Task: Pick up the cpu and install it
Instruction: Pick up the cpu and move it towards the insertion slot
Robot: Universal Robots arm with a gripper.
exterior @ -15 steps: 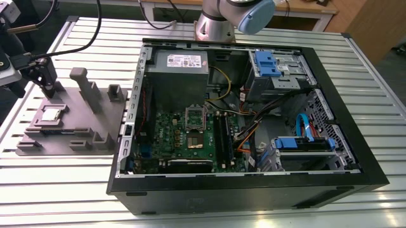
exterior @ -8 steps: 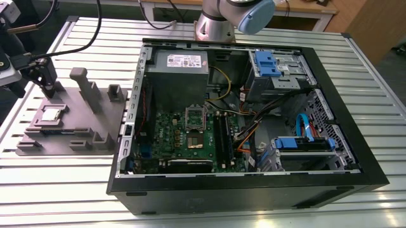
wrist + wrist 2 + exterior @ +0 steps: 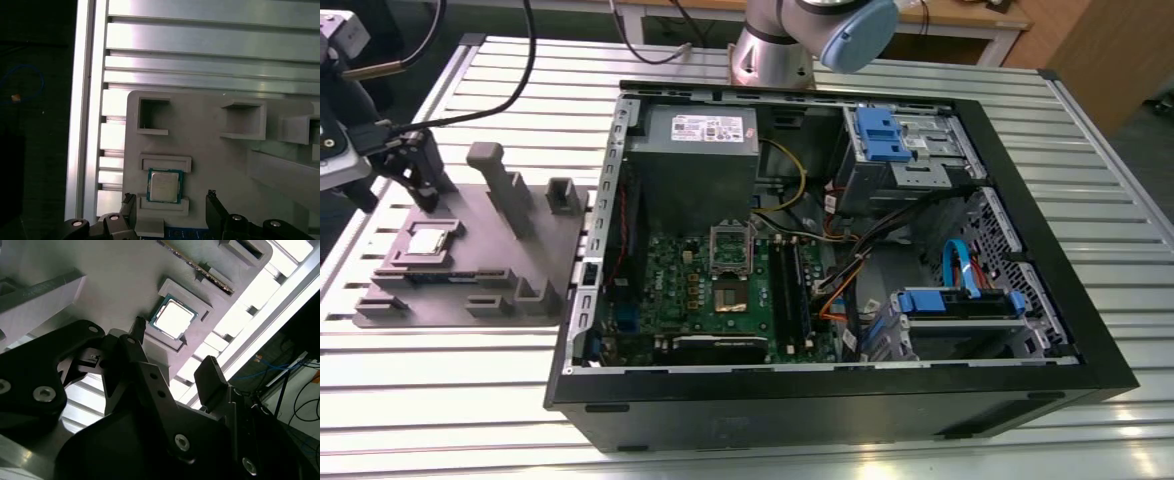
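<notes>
The cpu, a small square chip with a shiny metal top, lies flat in a recess of the grey moulded plate on the exterior view's left. My gripper hovers just above that plate, open, with nothing between its fingers. In both wrist views the cpu sits in its framed pocket between the two dark fingertips, which stand apart on either side of it. The gripper is not touching the chip.
An open computer case lies on the slatted metal table at the exterior view's right, with a green motherboard, its socket, a grey power supply, blue drive brackets and cables. Upright blocks rise from the plate near the gripper.
</notes>
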